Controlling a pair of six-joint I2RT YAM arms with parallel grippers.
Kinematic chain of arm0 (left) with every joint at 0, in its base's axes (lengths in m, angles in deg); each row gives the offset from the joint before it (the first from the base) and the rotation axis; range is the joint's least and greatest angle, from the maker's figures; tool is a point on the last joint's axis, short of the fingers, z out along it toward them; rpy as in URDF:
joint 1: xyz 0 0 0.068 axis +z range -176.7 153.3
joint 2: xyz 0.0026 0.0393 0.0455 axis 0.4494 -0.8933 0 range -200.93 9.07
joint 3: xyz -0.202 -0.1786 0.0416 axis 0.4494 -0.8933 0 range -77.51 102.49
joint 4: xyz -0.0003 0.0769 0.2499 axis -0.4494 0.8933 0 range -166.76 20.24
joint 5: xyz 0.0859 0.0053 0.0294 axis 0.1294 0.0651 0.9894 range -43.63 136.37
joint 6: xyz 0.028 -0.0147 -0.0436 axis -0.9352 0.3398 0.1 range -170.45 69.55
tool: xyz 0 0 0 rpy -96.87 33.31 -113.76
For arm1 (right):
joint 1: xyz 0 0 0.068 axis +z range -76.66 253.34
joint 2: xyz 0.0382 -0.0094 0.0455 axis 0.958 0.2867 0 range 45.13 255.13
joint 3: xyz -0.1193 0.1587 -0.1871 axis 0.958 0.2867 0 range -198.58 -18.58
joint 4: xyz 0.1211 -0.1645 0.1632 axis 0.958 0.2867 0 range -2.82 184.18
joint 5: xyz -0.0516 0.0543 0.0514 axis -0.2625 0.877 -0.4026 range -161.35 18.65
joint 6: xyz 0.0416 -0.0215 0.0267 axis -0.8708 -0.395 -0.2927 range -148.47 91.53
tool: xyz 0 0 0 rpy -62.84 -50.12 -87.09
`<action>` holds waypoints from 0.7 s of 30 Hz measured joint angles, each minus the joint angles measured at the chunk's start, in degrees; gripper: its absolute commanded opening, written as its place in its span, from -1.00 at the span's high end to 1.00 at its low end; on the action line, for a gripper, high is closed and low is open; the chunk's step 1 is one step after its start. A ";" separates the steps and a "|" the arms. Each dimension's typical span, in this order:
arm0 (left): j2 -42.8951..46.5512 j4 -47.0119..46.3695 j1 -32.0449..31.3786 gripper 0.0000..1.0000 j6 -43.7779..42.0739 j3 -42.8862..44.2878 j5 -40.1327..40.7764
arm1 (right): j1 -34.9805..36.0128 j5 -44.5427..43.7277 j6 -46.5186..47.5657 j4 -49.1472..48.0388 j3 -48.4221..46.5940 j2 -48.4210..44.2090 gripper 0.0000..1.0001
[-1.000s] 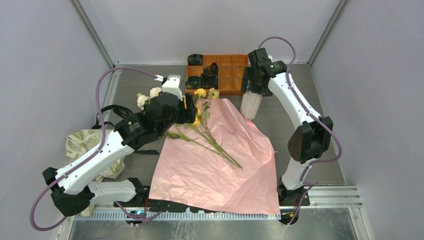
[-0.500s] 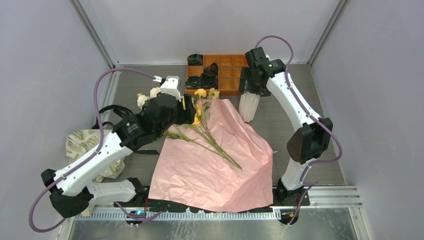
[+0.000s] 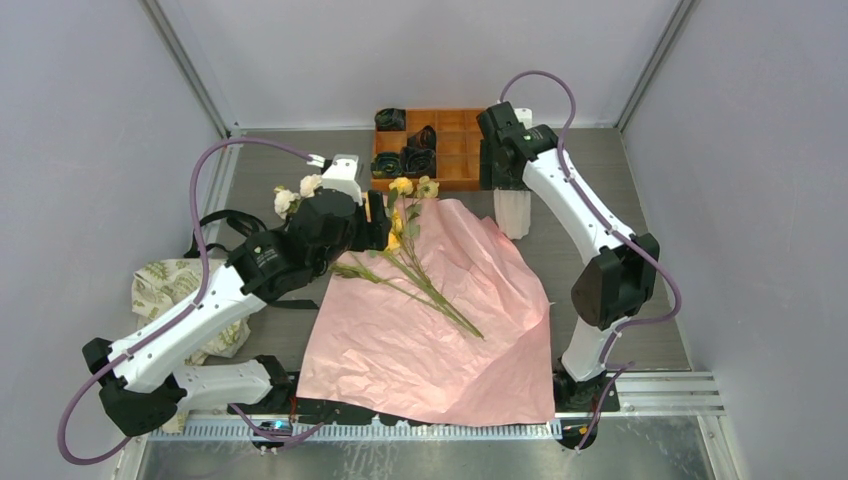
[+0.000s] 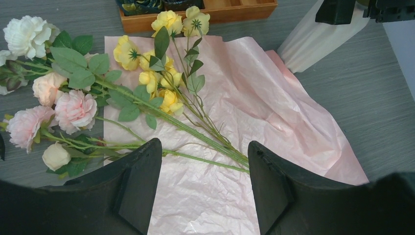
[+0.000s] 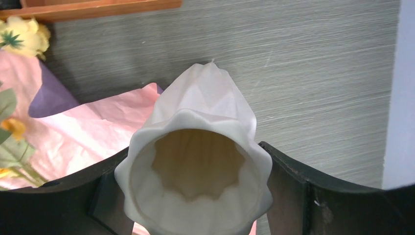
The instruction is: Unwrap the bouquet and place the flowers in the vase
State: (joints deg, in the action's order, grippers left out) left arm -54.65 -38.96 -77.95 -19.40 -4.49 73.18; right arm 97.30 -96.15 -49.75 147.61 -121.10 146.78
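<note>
Green stems of the flowers [image 4: 147, 98] lie flat on the pink paper [image 4: 274, 98]. In the left wrist view the blooms fan out at the upper left and the cut ends taper toward the lower right. That slanted long axis is what the pick turns on. The left gripper [image 4: 204, 147] hangs high by the blooms, jaws wide and empty. The stems run nearly from one finger toward the other, so the wrist probably needs to turn before the jaws can close across them.

The vase [image 5: 210, 98] sits off the paper's far right corner, beside the orange tray [image 4: 230, 10]. Its scalloped mouth is clamped between the fingers of the right gripper [image 5: 193, 161]. The left arm is much nearer the flowers, and the right arm is occupied with the vase.
</note>
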 measured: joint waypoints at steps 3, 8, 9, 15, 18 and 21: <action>0.07 0.02 0.00 -0.31 0.02 -0.09 0.02 | -0.39 -2.08 0.35 0.00 0.00 0.00 -0.33; 0.11 0.00 0.00 -0.31 0.02 -0.11 0.02 | -2.14 -2.21 -0.20 -3.98 2.84 -0.44 -0.31; 0.11 0.00 0.00 -0.31 0.02 -0.11 0.02 | -2.82 -1.86 -0.31 -4.85 3.85 -1.09 -0.31; 0.04 -0.04 0.00 -0.31 0.02 -0.11 -0.04 | -6.91 2.51 -1.88 -6.14 5.07 -2.36 -0.33; -0.39 -0.22 0.00 -0.31 0.02 -0.11 -0.09 | -8.90 4.79 -2.91 -7.06 5.51 -2.67 -0.37; -1.33 -0.24 0.00 -0.31 0.02 -0.09 -0.20 | -10.49 6.82 -3.69 -7.21 5.95 -3.04 -0.44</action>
State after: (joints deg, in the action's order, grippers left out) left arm -55.98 -39.20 -77.95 -19.38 -4.58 72.98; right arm 86.81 -89.33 -53.44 140.40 -115.15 143.74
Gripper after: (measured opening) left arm 0.656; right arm 0.820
